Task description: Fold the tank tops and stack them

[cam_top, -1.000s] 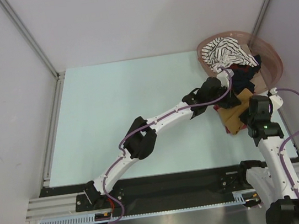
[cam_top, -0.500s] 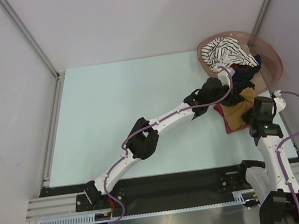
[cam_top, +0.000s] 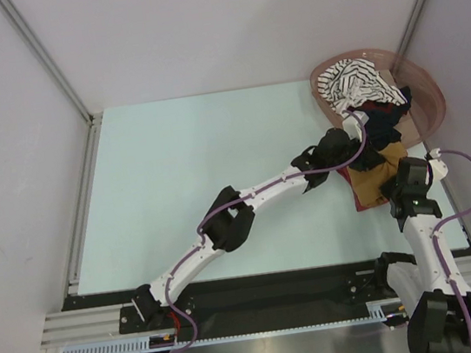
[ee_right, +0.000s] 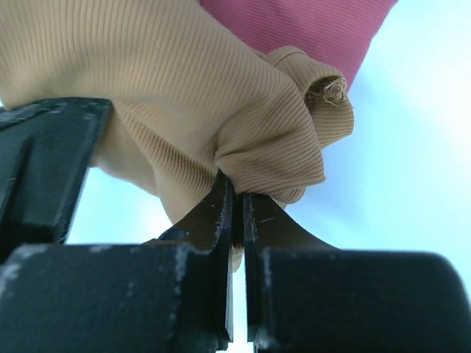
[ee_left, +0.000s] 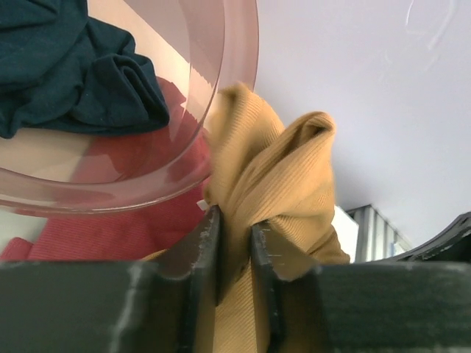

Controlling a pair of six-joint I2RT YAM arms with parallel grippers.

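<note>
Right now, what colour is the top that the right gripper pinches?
Mustard-brown. The top in the right gripper shows best in the right wrist view.

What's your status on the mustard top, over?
Copy: left gripper shut on mustard top, right gripper too. Top bunched beside basket, red top touching it. Basket rim close beside left gripper.

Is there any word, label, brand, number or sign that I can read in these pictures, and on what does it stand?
None. No readable text shows on the mustard tank top, the red tank top, the striped tank top, the basket or the table.
</note>
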